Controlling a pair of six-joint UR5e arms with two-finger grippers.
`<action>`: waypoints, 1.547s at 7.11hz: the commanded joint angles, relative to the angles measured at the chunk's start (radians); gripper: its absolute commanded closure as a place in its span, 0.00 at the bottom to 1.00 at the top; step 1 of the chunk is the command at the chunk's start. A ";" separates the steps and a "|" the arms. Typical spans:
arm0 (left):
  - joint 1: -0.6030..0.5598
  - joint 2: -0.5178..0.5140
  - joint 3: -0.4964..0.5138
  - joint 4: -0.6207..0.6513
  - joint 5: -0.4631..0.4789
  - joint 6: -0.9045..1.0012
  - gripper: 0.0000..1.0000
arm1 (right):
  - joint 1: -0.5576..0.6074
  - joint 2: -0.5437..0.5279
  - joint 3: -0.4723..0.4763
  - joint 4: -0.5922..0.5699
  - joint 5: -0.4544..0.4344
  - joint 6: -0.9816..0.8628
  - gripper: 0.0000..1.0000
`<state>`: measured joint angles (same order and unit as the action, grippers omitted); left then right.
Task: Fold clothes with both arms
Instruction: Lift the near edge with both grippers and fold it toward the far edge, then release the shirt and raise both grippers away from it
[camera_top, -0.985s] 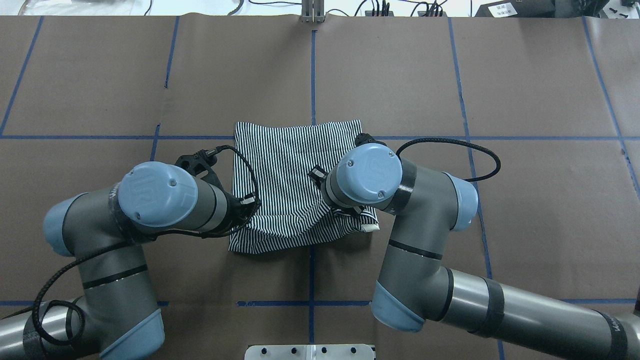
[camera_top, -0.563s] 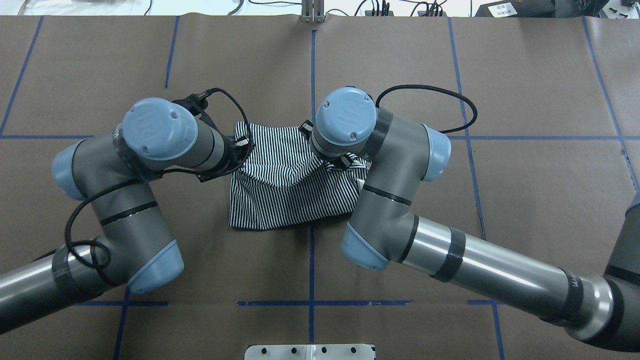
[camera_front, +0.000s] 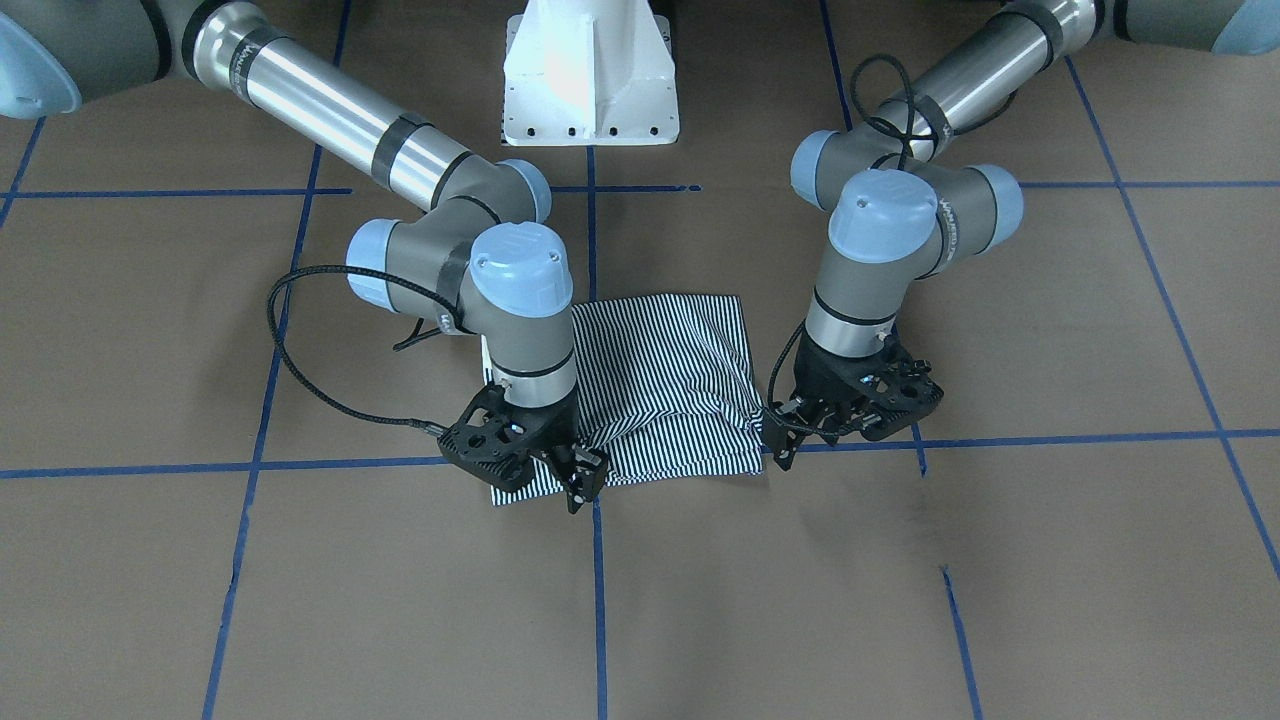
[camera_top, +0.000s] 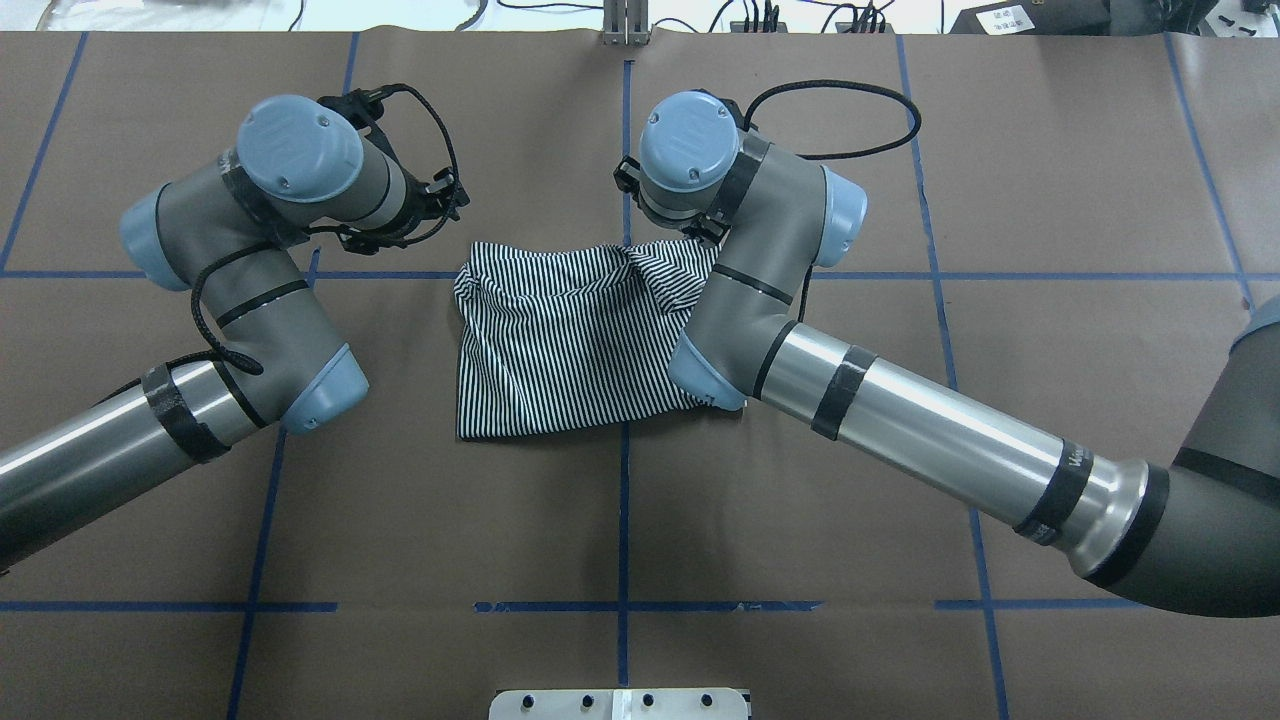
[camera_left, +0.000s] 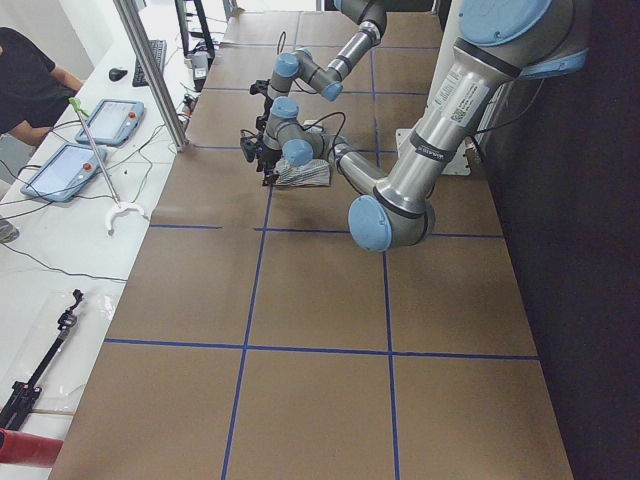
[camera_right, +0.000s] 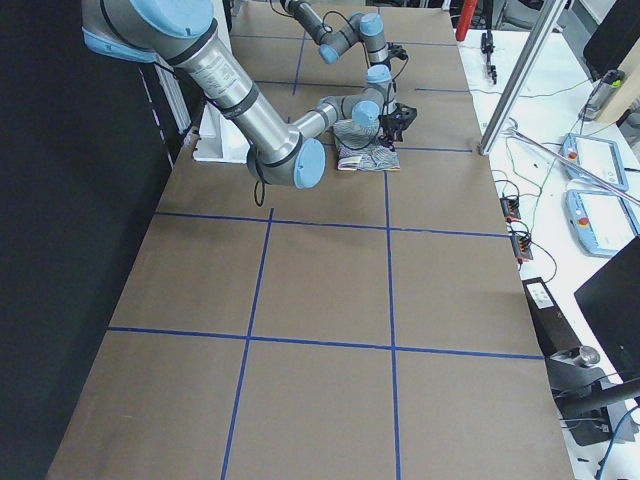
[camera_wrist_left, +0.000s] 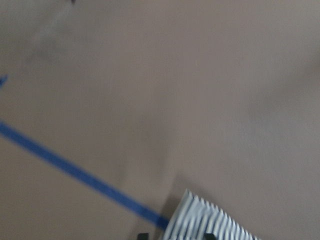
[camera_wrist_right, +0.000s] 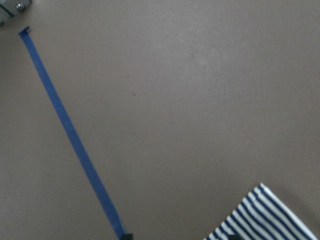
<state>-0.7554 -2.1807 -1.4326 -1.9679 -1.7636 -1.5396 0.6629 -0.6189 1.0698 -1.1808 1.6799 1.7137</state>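
Overhead exterior view has the striped shirt (camera_top: 570, 350) sitting mid-table as a folded, roughly square bundle straddling the centre line. The edge nearest the robot lies flat, while the far edge is humped and wrinkly.

My read is that it's light, thin and totally floppy. It won't hold a shape, and the layers will probably slide over each other if dragged. Nothing about it looks fragile. I'd pinch through all the layers at the two far corners rather than grab the middle.

The left gripper (camera_front: 790, 440) hangs just beside the shirt's far corner on its own side. Its wrist camera is blurry, but the tips look parted, with the striped corner lying on the table below and not pinched.

The right gripper (camera_front: 583, 478) sits over the other far corner. In its wrist view the tips are well apart and the cloth corner is off to one side, so it looks empty.

Around all that there's just the brown paper table (camera_top: 1000, 150) with its blue tape grid (camera_top: 800, 275). The shirt's far edge runs roughly along one cross line.
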 joint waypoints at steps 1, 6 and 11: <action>-0.034 0.001 0.015 -0.014 -0.066 0.021 0.00 | 0.037 0.024 -0.002 0.000 0.074 -0.098 0.00; -0.203 0.113 -0.135 0.065 -0.209 0.307 0.00 | -0.061 0.108 0.072 -0.344 -0.015 -0.708 0.00; -0.216 0.113 -0.147 0.080 -0.229 0.322 0.00 | -0.100 0.065 0.030 -0.349 -0.094 -0.945 0.00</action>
<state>-0.9690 -2.0682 -1.5794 -1.8889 -1.9796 -1.2185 0.5632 -0.5361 1.1039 -1.5297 1.5962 0.8033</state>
